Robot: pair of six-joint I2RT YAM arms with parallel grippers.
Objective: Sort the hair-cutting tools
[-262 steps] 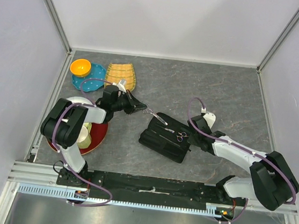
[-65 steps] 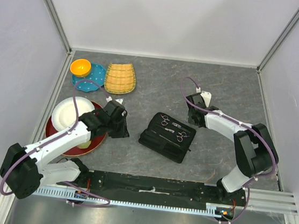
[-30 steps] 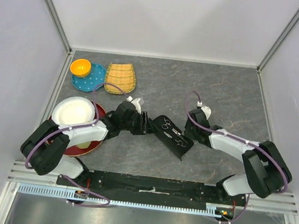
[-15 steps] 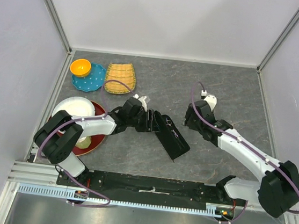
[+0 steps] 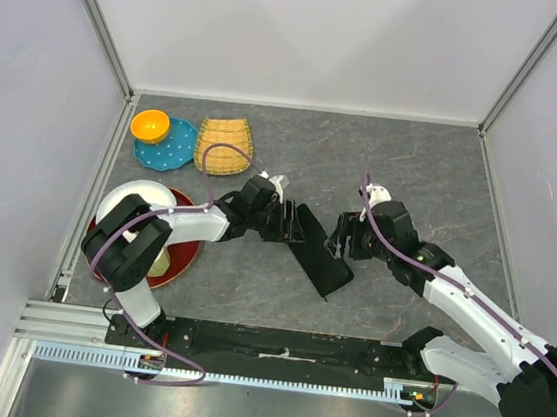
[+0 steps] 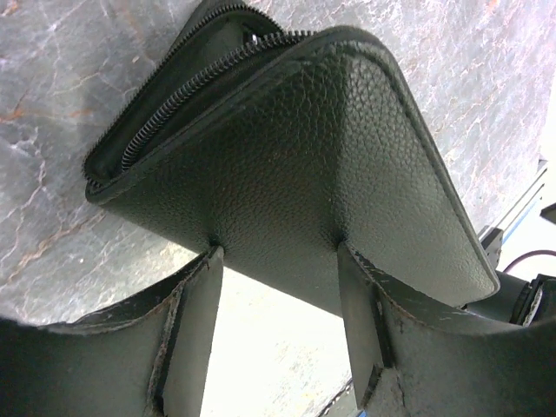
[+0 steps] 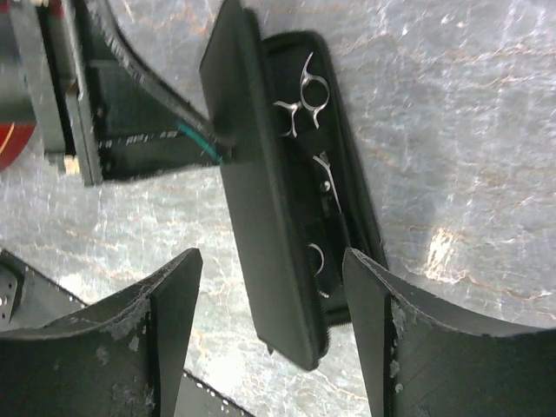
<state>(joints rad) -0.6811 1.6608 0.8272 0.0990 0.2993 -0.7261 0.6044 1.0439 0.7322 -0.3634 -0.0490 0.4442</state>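
Scissors (image 7: 306, 94) lie inside the half-folded case (image 5: 320, 264), mid-frame from above, long axis upper left to lower right. My left hand (image 6: 278, 261), wide and empty, meets the case's outer back at its upper-left end. My right hand (image 7: 271, 261), wide and empty, faces the open side, nearer the scissors.

Slim silver scissors (image 7: 306, 95) lie inside a half-closed black case (image 7: 261, 200), ring handles at 1 end, thin blades running along the case. A second scissors (image 7: 315, 258) shows only 1 ring, partly hidden by the raised lid.
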